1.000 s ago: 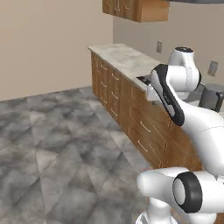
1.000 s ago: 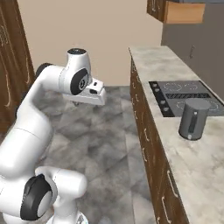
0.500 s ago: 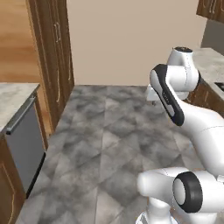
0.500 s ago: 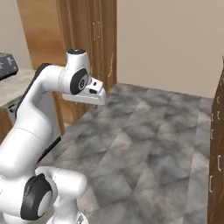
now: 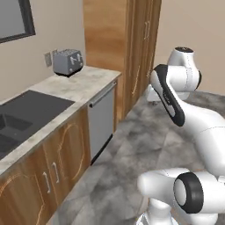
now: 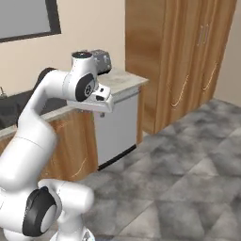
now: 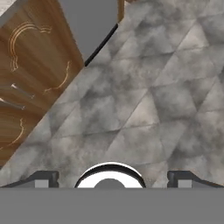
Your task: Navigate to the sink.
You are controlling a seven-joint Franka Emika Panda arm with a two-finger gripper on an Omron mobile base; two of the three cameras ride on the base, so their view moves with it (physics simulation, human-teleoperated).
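The two dark fingertips (image 7: 43,178) sit wide apart at the bottom of the hand view, one at 7 o'clock and one at 5 o'clock, with nothing held between them. The gripper (image 7: 112,179) points down at a grey mottled tile floor (image 7: 144,96). At 10 o'clock in that view are wooden cabinet doors (image 7: 35,65) with thin metal handles, and at 12 o'clock the grey front of a dishwasher (image 7: 89,22).

In the left base view the white arm (image 5: 176,101) rises at 3 o'clock. A pale stone counter (image 5: 74,85) runs along the left wall. The sink (image 5: 19,118), a matte black recessed rectangle, lies in the counter at 9 o'clock, its basin partly cut off by the picture's edge. Past it, at 11 o'clock, a silver toaster (image 5: 68,61) stands on the counter beside a wall outlet (image 5: 47,59). The grey dishwasher panel sits below the counter's far end, next to a tall wooden pantry cabinet (image 5: 127,48) at 12 o'clock.
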